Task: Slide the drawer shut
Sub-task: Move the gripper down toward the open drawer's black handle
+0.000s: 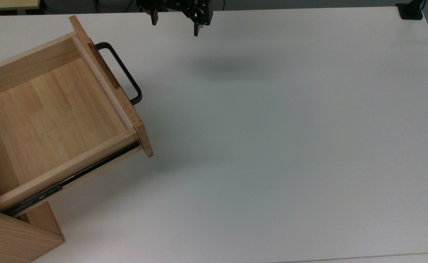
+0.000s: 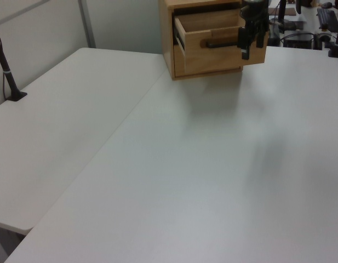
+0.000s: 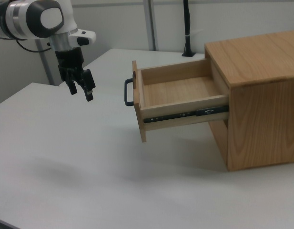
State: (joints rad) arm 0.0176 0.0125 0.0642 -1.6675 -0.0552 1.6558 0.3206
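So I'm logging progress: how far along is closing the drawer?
Nothing looks done: the drawer is pulled far out of the cabinet. The gripper hangs in the air, fingers apart, clear of the handle. Reaching and pushing the front remain.

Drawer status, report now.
Gripper open, empty, up off the table, apart from the handle. Drawer pulled far out of the cabinet, nothing inside. Nothing on the table between gripper and drawer front.
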